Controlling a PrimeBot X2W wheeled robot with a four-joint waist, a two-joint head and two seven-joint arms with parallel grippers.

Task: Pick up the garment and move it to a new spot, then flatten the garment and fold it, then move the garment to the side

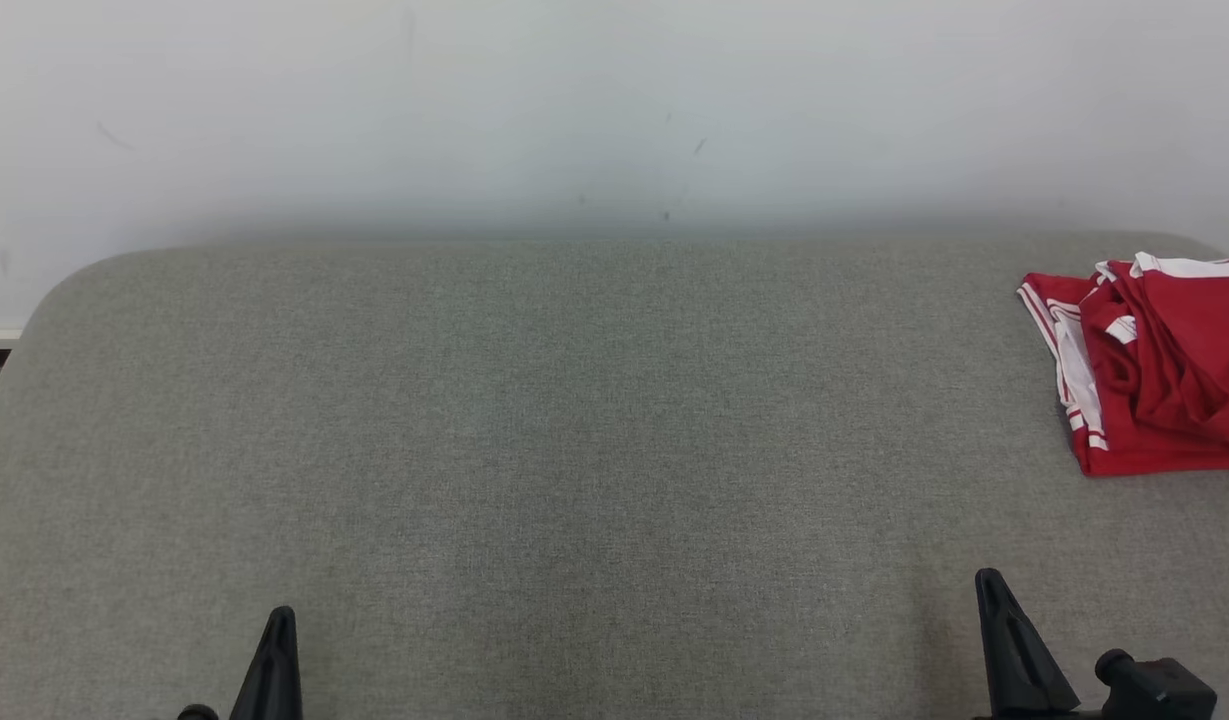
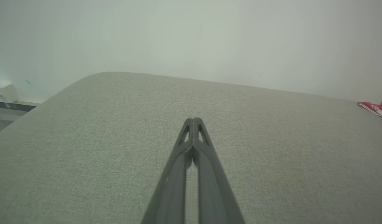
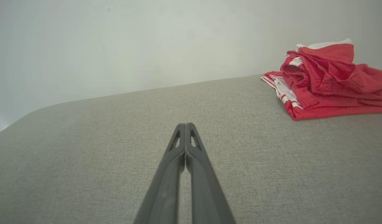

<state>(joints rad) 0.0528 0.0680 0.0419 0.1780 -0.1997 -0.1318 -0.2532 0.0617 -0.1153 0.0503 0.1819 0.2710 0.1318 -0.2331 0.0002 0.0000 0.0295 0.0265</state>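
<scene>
- Red garment (image 1: 1154,370) with white trim lay bunched at the far right of the grey table (image 1: 574,450), running past the head view's edge.
- Your left gripper (image 2: 193,122) was pressed together on nothing, low at the near left, well apart from the garment.
- Your right gripper (image 3: 185,127) was pressed together too and empty, with the garment ahead and to its right.
- My read: that heap looked rumpled, not a tidy fold. You either had nothing done yet or a loose fold already set aside, and the pictures couldn't settle which.
- If nothing was done, the pick-up, flattening, folding and move aside were all left.
</scene>
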